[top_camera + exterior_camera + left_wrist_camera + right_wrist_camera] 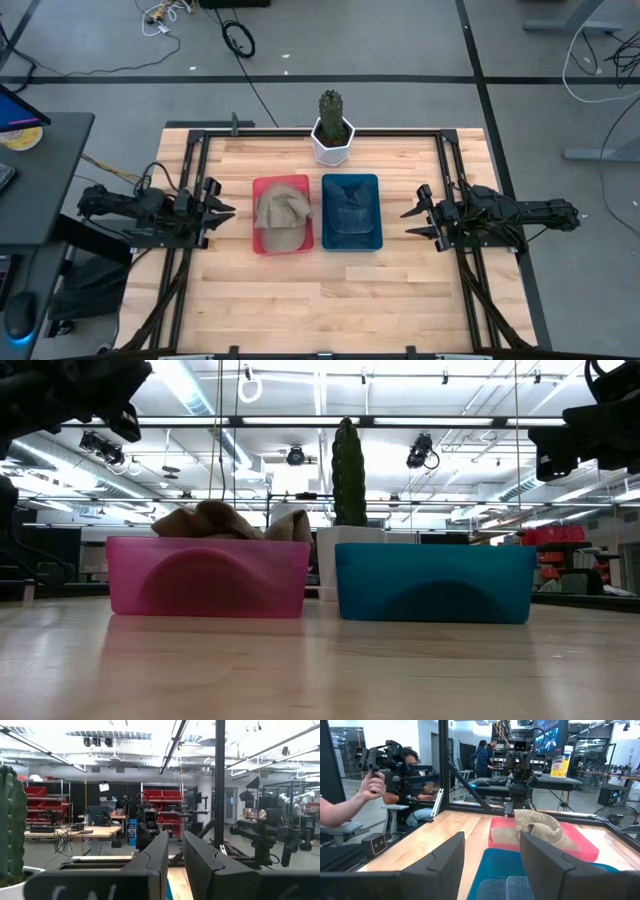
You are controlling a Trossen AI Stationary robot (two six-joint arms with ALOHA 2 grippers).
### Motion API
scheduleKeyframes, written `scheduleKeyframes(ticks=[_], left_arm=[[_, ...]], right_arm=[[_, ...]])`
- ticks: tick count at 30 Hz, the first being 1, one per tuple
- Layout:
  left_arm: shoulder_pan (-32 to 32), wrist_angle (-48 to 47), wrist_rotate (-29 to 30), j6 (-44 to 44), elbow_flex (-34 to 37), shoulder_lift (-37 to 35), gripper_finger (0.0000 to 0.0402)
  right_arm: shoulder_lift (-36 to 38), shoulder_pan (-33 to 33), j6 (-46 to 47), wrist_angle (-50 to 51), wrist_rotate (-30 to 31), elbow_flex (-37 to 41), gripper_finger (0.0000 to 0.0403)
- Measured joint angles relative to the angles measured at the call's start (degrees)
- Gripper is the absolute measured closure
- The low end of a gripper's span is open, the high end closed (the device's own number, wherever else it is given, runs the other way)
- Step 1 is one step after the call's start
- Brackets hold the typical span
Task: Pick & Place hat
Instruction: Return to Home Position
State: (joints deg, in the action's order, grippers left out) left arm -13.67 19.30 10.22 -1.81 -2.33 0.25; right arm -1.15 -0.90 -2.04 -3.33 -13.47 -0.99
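Observation:
A tan hat [283, 211] lies crumpled in a pink bin [262, 243] at the table's middle, its crown sticking up above the rim [225, 520]. Right beside it stands a blue bin [330, 182] holding a folded blue denim hat [352, 212]. My left gripper [222, 207] hovers level at the table's left, just left of the pink bin. Its fingers [175, 840] stand a narrow gap apart with nothing between them. My right gripper [418, 215] hovers level at the table's right, facing the blue bin. It is about half open and empty [492, 845].
A cactus in a white pot [333, 130] stands at the far edge behind the two bins. Black frame rails [195, 170] run along the table's left and right sides. Beyond the table a person's hand [370, 785] holds a handle device. Bare wood lies near the front edge.

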Motion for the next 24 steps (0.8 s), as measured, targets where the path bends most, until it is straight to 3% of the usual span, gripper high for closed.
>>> scheduleKeyframes(ticks=[10, 24], left_arm=[[0.0, -0.5, 0.0, 2.4, 0.9, 0.0, 0.0342], [0.3, -5.0, -0.6, -0.7, 1.8, 0.1, 0.0342]], right_arm=[[0.0, 0.0, 0.0, 0.0, 0.0, 0.0, 0.0209], [0.0, 0.0, 0.0, 0.0, 0.0, 0.0, 0.0209]])
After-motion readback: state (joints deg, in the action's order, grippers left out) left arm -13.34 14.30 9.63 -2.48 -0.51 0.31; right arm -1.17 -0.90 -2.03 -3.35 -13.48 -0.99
